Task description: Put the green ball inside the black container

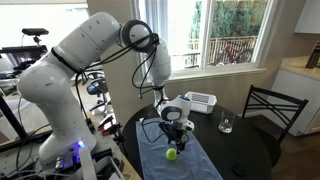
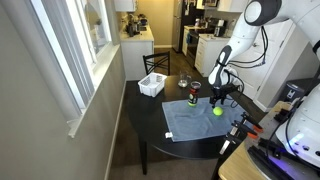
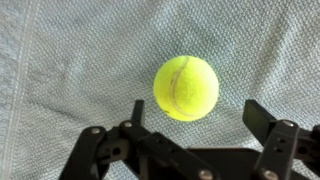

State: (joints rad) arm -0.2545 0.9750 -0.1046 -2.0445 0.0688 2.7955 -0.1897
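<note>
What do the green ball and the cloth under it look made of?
The green ball: probably felt, matte and fuzzy, with a curved seam like a tennis ball's. The cloth: woven fabric, matte grey-blue; the wrist view shows a fine grid-like weave.

in an exterior view a round dark table point(image 2: 150, 128) carries a blue-grey cloth point(image 2: 185, 122). the green ball point(image 2: 216, 111) lies on the cloth near its 2 o'clock corner. the gripper point(image 2: 221, 99) hangs just above the ball, at about its 12 o'clock, on the white arm point(image 2: 240, 45). the black container point(image 2: 193, 98) stands upright at the ball's 10 o'clock, by the cloth's far edge. a white slatted basket point(image 2: 152, 85) sits near the table's 11 o'clock rim.
</note>
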